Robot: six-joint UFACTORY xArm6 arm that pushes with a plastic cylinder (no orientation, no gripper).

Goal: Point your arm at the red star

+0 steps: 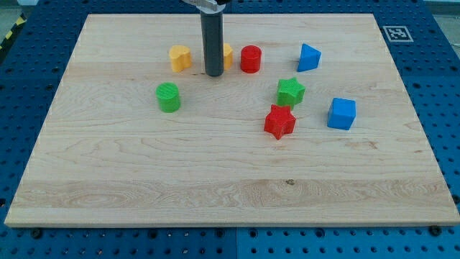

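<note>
My tip [213,74] rests on the wooden board [144,187] near the middle of its far edge, at the view's top. The rod carries no pincer, so there is nothing to open, close or grip.

The red star [279,121] lies a little right of the board's centre, well apart from my tip, down and to the view's right of it. Just above the red star, close beside it, sits a green star [291,91]. A blue cube [342,114] stands to the right of the red star, toward the board's right edge.

Along the far edge run 4 blocks. A yellow block [180,58], its shape hard to make out, sits to the left of my tip. A 2nd yellow block [227,55] is mostly hidden behind the rod, just to its right; I cannot tell whether the rod touches it. A red cylinder [251,59] stands just to the right of that one. Further right, toward the far right corner, is a blue block [308,57] with slanted faces.

A green cylinder [169,97] stands alone, below and to the left of my tip, toward the board's left edge.
</note>
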